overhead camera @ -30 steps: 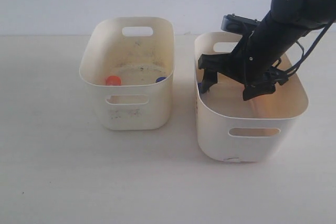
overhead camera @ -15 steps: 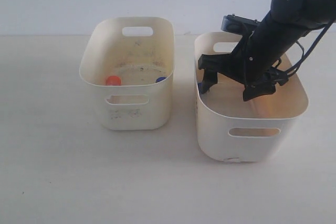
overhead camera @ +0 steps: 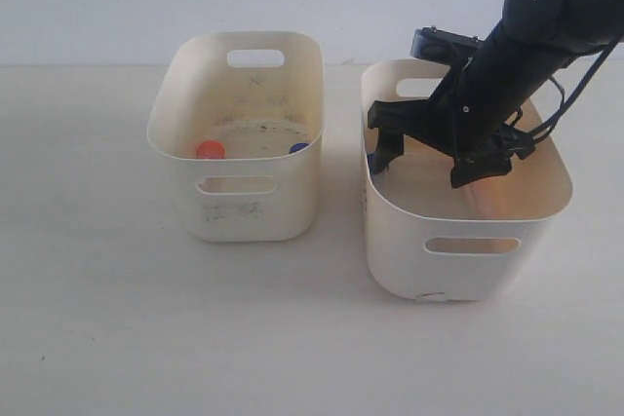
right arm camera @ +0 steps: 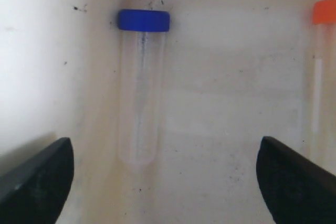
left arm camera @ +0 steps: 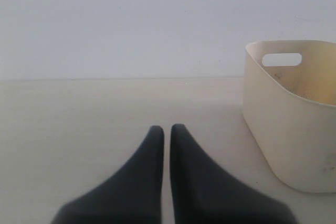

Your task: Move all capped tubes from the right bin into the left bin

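Note:
My right gripper [overhead camera: 429, 168] is down inside the right bin [overhead camera: 458, 270] with its jaws spread wide and nothing between them. In the right wrist view a clear tube with a blue cap [right arm camera: 140, 87] lies on the bin floor, beside the wall. It lies ahead of the open gripper [right arm camera: 164, 145], nearer one finger. A tube with an orange cap [right arm camera: 317, 77] lies at the frame's edge. In the left bin [overhead camera: 249, 211] an orange cap [overhead camera: 210, 149] and a blue cap [overhead camera: 299, 147] show above the front wall. My left gripper [left arm camera: 167, 129] is shut and empty over the table.
The two bins stand side by side on a pale table, a narrow gap between them. In the left wrist view the left bin [left arm camera: 283, 129] stands to one side of the shut fingers. The right arm [overhead camera: 526, 36] slants down over the right bin's rear rim.

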### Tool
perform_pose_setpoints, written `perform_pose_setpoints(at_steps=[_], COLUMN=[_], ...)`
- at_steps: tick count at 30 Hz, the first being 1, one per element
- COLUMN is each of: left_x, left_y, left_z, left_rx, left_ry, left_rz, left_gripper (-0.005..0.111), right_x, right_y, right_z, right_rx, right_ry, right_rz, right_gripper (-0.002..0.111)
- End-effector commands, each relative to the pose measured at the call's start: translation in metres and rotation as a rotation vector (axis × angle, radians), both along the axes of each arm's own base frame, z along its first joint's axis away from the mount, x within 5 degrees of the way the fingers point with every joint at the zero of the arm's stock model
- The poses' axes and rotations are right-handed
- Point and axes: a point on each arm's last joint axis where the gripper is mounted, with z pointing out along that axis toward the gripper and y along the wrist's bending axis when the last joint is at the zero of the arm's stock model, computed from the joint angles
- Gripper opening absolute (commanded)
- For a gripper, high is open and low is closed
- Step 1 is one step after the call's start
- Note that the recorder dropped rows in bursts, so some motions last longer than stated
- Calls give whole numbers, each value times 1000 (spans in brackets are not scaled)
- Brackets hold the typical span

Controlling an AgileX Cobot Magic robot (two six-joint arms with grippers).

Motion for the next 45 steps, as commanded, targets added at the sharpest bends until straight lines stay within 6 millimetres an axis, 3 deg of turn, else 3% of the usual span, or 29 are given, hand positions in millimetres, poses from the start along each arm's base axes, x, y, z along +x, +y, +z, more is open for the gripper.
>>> perform_pose_setpoints(at_steps=[1,6,11,19,28,31,40,45], left_x=[0,0,0,0,0,0,0,0], left_y=[0,0,0,0,0,0,0,0], left_z=[1,1,1,1,1,1,1,1], left_rx=[-8,-8,-8,-8,-8,-8,-8,-8], left_ry=[-5,-5,-5,-5,-5,-5,-5,-5], left_rz=[-7,-7,-7,-7,-7,-7,-7,-7], left_gripper=[4,4,4,4,4,4,4,4], right_x=[0,1,5,7,9,10,10,9], right_y=[-1,0,2,12,12,11,9,6], right_z=[-1,-9,-30,-29,-57,-62,-70,-69], right_rx=[-1,-3,13,116,93,75,51,19], right_ry=[5,26,74,43,103,106,124,129], right_rz=[0,-1,-23,22,21,29,31,30], right_gripper=[88,88,88,88,87,81,50,43])
